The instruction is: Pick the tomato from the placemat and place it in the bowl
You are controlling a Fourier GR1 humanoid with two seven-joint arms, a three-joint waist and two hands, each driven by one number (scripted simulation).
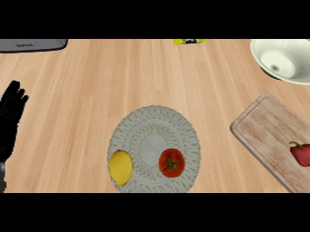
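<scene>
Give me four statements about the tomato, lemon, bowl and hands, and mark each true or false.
1. The tomato lies on the placemat. True.
2. The lemon sits in the bowl. False: it lies on the placemat, left of the tomato.
3. The left hand holds the tomato. False: it rests open at the left edge, holding nothing.
4. A red pepper lies on the cutting board. True.

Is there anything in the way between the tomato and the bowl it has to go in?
Nothing visible is in the way. The tomato sits on the placemat, and bare counter runs up and to the right to the bowl. The cutting board with the red pepper lies just right of that path.
</scene>
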